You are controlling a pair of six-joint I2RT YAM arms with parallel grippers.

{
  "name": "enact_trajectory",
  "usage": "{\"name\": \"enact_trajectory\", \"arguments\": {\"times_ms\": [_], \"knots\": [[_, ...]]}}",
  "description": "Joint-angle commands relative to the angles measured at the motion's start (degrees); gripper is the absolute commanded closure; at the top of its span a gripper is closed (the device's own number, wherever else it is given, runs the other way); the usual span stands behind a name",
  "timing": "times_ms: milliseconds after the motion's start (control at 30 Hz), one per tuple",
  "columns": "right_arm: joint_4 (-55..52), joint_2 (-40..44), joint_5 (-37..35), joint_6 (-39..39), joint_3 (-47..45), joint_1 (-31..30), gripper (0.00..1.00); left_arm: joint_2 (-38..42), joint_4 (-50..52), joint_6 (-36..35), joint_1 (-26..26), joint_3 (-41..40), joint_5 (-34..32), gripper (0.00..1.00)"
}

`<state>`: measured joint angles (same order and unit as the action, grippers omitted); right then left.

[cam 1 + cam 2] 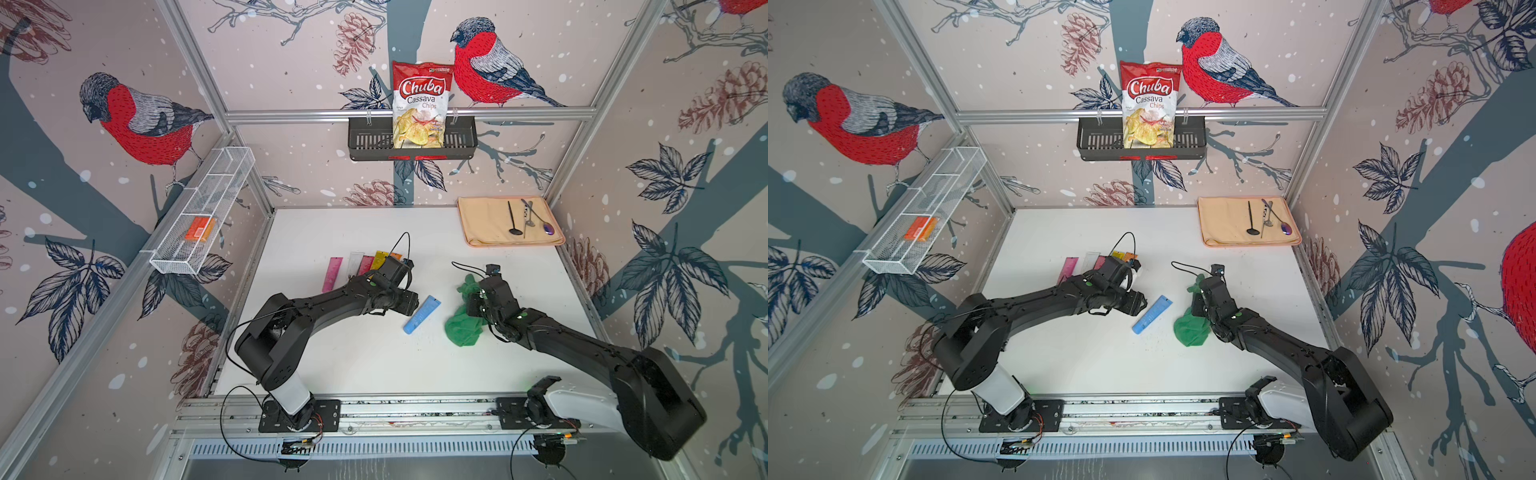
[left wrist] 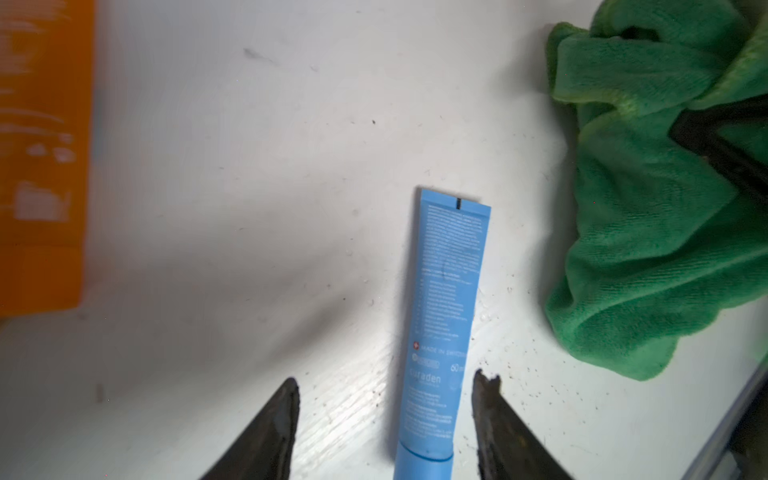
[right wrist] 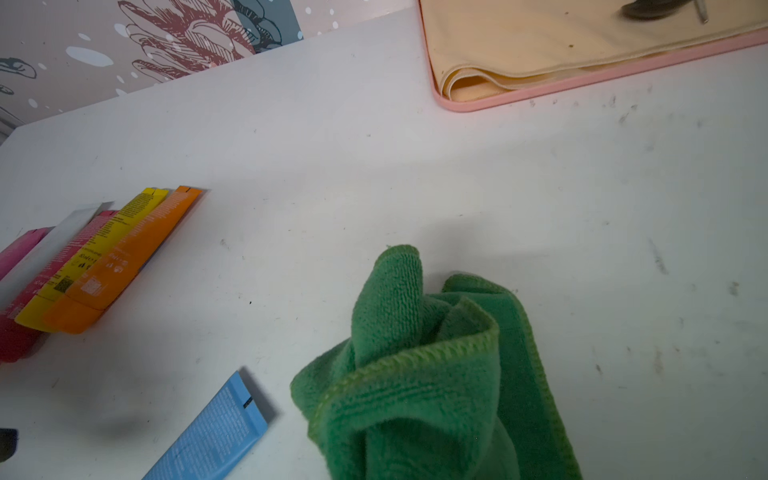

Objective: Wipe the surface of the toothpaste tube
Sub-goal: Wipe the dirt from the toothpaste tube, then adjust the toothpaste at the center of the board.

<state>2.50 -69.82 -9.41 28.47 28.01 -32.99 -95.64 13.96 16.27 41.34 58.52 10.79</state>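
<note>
Currently, basket [image 1: 457, 139] holds chips bag [image 1: 419, 104]; wire shelf [image 1: 174, 257], orange box [image 1: 199, 229] probably; left tool [image 2: 388, 381] agape, empty; right tool [image 1: 471, 307] clamps cloth [image 3: 436, 374].

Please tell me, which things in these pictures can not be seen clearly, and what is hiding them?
- Right hand: its tips are hidden by the green cloth, in the right wrist view.
- Blue tube: cap end cut off by the left wrist picture's edge.
- Orange tube: print blurred, left wrist view.
- Tube row: partly behind the left arm, both top views.
- Utensils on the mat: too small for detail.
</note>
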Motion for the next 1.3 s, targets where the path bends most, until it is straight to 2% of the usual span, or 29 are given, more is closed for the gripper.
{"name": "enact_trajectory", "arguments": {"times_ms": [0,267,500,900,1033,1167,1267], "knots": [[4.2,-0.7,3.5,-0.2,-0.5,0.0,0.98,-0.9,-0.3,-2.7,-0.3,1.1,6.2,0.37],[5.8,-4.6,5.4,-0.8,-0.1,0.3,0.98,-2.4,3.1,-5.6,-0.3,1.3,6.1,0.37],[6.6,-3.0,5.7,-0.8,-1.1,0.4,0.98,-6.0,3.8,-6.8,-0.2,2.3,6.1,0.38],[6.8,-4.7,6.3,-1.5,-0.3,-0.1,0.97,-9.7,3.8,-6.8,1.3,3.3,2.5,0.47],[6.7,-5.2,6.2,-1.4,-0.1,-0.3,0.97,-10.4,3.7,-6.8,2.3,3.5,1.8,0.52],[6.7,-5.1,6.1,-1.4,-0.1,-0.4,0.97,-10.8,4.0,-6.5,3.2,3.3,0.7,0.67],[6.6,-5.4,6.1,-1.5,0.1,-0.6,0.97,-11.0,4.2,-6.1,3.8,2.7,-0.6,0.74]]}}
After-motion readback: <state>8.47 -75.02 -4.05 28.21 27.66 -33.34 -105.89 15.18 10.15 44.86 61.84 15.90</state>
